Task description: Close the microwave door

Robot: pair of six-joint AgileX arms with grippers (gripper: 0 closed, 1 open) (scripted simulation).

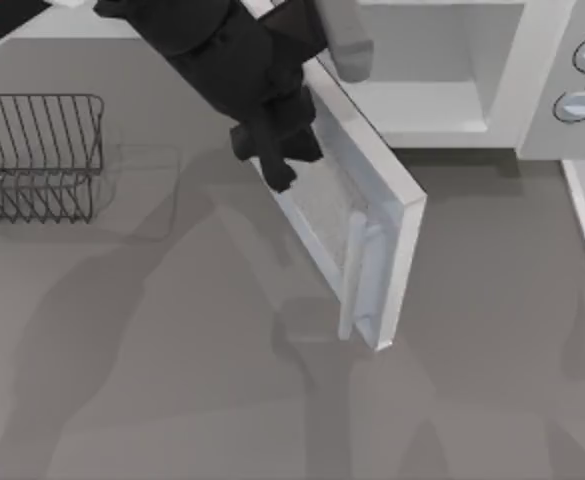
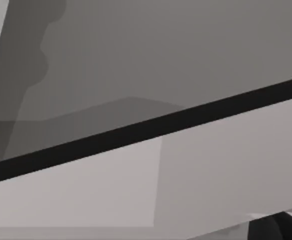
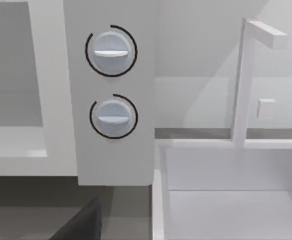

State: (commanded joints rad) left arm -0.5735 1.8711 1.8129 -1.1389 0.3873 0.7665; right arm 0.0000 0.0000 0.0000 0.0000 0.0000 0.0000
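Left pincer [image 1: 277, 165] against half-open microwave door [image 1: 372, 250]; its finger spread can't be told.

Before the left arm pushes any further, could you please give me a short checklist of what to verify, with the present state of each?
1. Left gripper against the door, outer face: ok, it sits at the glass.
2. Door shut: not ok, it stands swung out from the microwave.
3. Cavity free of obstructions: ok as far as visible.
4. Handle away from the gripper: ok.
5. Wire rack out of the swing path: ok, far left.
6. Finger state: cannot tell.
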